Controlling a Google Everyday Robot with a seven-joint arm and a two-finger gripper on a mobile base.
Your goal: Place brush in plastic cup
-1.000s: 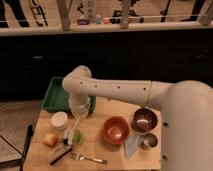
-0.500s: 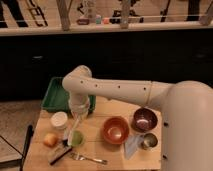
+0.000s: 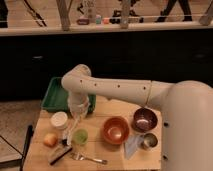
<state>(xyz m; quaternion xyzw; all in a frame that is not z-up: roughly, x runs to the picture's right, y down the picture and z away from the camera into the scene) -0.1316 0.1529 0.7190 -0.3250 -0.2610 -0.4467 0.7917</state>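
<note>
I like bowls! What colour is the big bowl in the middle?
Orange bowl, in the camera view; the gripper is left of it.

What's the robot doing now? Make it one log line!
gripper above cup | brush pointing down beside cup | not in cup yet

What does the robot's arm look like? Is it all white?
Mostly! The arm is a thick, smooth tube, creamy white, with rounded joints like a bent elbow and a thin yellowish ring near its wide shoulder end. Small dark dots run along its side. The gripper at the tip, above the table, looks pale too.
</note>
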